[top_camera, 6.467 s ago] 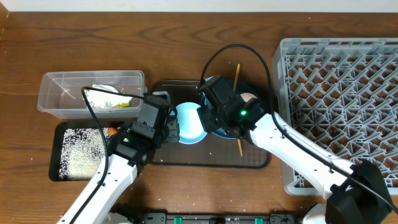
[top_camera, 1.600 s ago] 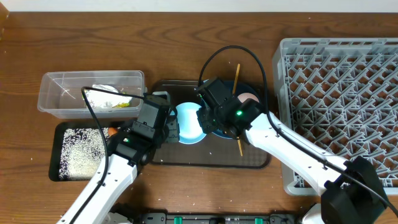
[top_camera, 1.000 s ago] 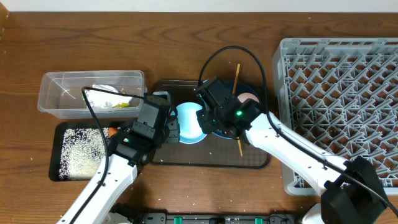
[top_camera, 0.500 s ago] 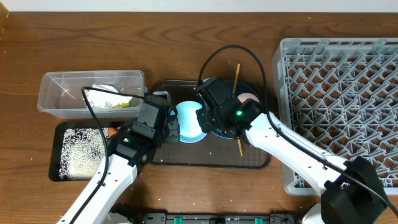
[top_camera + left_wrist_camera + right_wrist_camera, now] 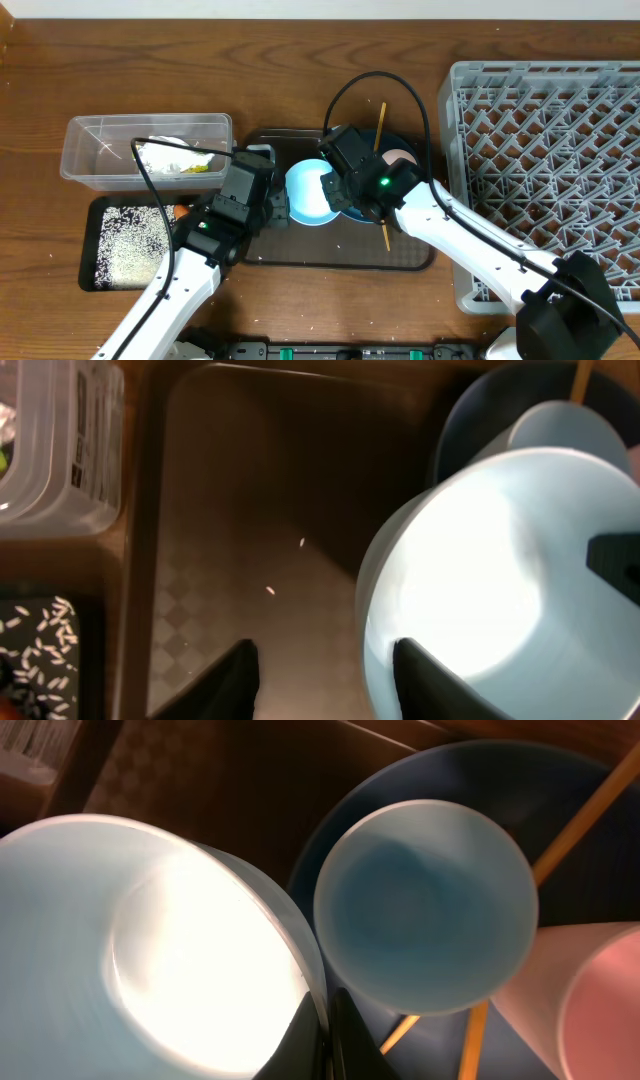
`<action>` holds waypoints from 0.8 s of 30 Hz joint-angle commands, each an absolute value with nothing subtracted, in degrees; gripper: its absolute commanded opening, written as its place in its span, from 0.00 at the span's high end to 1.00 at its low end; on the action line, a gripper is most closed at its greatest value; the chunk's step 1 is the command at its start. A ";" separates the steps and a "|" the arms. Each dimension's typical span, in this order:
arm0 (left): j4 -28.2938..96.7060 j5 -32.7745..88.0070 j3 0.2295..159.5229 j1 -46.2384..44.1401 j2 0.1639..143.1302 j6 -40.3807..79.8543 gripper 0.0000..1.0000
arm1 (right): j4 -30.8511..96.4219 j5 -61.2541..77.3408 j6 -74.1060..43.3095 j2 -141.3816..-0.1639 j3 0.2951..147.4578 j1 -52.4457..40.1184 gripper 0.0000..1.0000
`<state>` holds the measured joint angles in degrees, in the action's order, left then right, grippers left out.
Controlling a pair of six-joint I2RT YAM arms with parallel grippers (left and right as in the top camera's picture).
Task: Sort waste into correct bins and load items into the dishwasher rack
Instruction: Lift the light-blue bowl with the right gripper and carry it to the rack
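Waste side looks mostly done: wrapper (image 5: pixel 172 158) sits in the clear tub (image 5: pixel 80 160), rice (image 5: pixel 125 245) is spread in the black tray (image 5: pixel 90 283). A couple of stray grains (image 5: pixel 302 541) remain on the brown serving tray (image 5: pixel 200 480). A small orange bit, probably the carrot (image 5: pixel 180 211), shows at the black tray's right edge beside the left arm; can't tell if it's inside the tray or on the bench (image 5: pixel 300 60). Dish side has barely started: the dishwasher rack (image 5: pixel 550 150) shows no items in it. Pale blue bowl (image 5: pixel 308 195) is over the middle of the serving tray, between both arms. Right hand (image 5: pixel 327 1015) has its fingers pressed together on the bowl's rim, pinching it. Left hand (image 5: pixel 325 675) is spread, one finger outside the bowl wall and one over the inside, rim between them with no clamp visible. This reads as the bowl going to the right arm for the trip to the rack, judgement only. Blue plate (image 5: pixel 475 768) is on the serving tray, with the light blue cup (image 5: pixel 425 905) standing on it and the white-pink cup (image 5: pixel 590 1020) just beside that; the chopsticks (image 5: pixel 380 120) lie across the plate. Left to do: bowl, plate, both cups and chopsticks into the rack, plus the stray grains and maybe the carrot.
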<state>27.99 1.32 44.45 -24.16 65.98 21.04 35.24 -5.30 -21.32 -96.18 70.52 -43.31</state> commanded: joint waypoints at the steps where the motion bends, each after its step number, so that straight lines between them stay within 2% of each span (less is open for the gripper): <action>1: 27.49 0.93 45.23 -24.25 65.30 20.99 0.44 | 34.63 -7.84 -22.24 -96.66 71.13 -42.15 0.99; 3: 27.22 0.95 45.23 -24.25 65.30 20.99 0.35 | 34.46 -9.08 -22.22 -96.66 71.13 -41.67 0.99; 7: 27.14 0.95 45.23 -24.25 65.30 20.99 0.30 | 34.48 -9.65 -22.04 -96.40 71.35 -40.10 0.99; 15: 27.14 0.95 45.23 -24.25 65.30 21.02 0.28 | 34.57 -9.67 -19.99 -89.84 73.30 -35.46 0.99; 24: 27.14 0.93 45.23 -24.25 65.30 20.99 0.28 | 37.71 -12.45 -13.39 -75.24 73.95 -26.96 0.99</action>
